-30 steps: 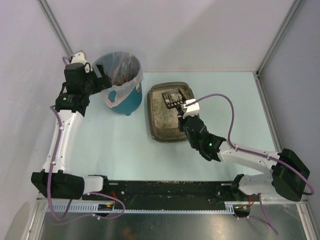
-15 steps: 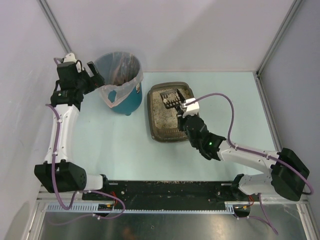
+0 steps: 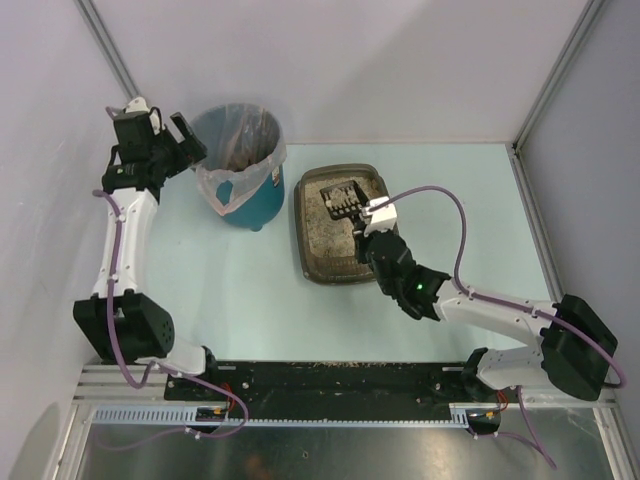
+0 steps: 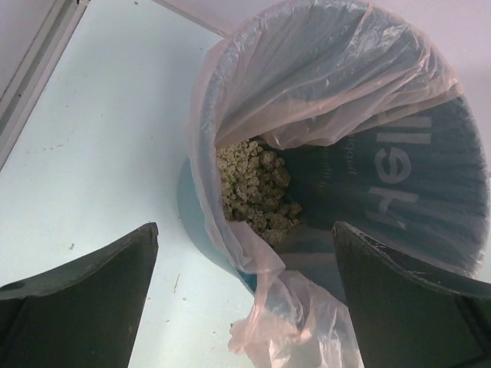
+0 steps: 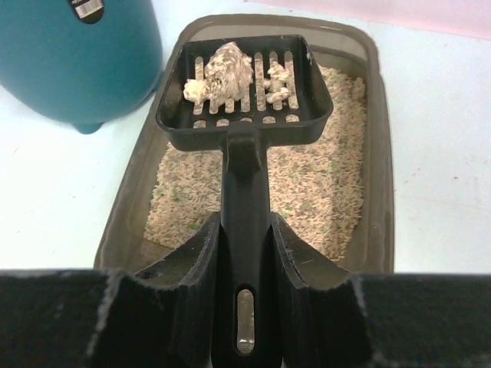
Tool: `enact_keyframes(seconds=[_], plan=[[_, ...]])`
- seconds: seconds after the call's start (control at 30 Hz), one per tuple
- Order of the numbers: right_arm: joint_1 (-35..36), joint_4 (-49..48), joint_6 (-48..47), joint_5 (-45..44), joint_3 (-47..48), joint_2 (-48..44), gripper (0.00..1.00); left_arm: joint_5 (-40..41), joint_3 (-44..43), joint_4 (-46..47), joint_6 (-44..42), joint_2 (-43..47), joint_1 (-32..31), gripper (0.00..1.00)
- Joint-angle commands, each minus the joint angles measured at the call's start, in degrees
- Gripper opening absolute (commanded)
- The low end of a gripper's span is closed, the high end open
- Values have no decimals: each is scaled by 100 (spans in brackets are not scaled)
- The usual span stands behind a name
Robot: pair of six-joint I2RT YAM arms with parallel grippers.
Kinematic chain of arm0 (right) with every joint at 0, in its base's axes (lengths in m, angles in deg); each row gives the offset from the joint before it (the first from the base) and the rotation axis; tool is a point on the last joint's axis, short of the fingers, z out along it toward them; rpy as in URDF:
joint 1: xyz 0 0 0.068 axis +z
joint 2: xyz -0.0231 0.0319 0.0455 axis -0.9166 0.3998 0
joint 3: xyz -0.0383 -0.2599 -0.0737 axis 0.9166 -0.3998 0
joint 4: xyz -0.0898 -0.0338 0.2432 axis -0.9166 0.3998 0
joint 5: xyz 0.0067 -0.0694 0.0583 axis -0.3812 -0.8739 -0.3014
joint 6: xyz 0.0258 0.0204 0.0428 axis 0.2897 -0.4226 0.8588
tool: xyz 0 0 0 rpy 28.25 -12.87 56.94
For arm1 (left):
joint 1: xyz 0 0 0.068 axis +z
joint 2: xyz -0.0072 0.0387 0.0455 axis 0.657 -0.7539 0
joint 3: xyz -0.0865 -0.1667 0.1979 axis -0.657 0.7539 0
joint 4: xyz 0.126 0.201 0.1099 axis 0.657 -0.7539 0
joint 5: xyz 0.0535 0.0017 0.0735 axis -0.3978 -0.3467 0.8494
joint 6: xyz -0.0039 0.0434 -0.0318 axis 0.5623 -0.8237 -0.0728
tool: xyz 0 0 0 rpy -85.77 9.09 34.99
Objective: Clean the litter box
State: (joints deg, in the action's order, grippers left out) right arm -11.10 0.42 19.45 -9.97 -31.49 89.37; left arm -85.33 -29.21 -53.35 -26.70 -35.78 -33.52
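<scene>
Right gripper (image 5: 245, 257) pinches the handle of the black scoop (image 5: 245, 126). The scoop's slotted basket carries pale clumps (image 5: 228, 70) over the far end of the litter box (image 5: 381, 161). The box sits mid-bench toward the far edge, with beige granules inside. My left gripper (image 4: 242, 261) is spread wide and holds nothing, above the teal bin (image 4: 414, 184) by the far left corner. Litter lumps (image 4: 257, 188) lie in the bin's clear liner (image 4: 322, 69).

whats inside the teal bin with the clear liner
Inside the round teal plastic bin, the clear plastic liner holds a heap of pale beige crumbly clumps. Liner folds cover the rest of the bottom, so anything there is hidden.
</scene>
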Motion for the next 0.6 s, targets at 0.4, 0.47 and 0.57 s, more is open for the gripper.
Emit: enact_keyframes(seconds=[0.4, 0.47, 0.57], plan=[[215, -286, 103, -206, 213, 101, 0, -482, -554, 157, 123, -821, 80, 72], [233, -312, -28, -233, 222, 32, 0, -508, -580, 157, 140, -848, 80, 63], [215, -181, -64, -444, 248, -153, 0, -473, -598, 166, 149, -848, 80, 50]])
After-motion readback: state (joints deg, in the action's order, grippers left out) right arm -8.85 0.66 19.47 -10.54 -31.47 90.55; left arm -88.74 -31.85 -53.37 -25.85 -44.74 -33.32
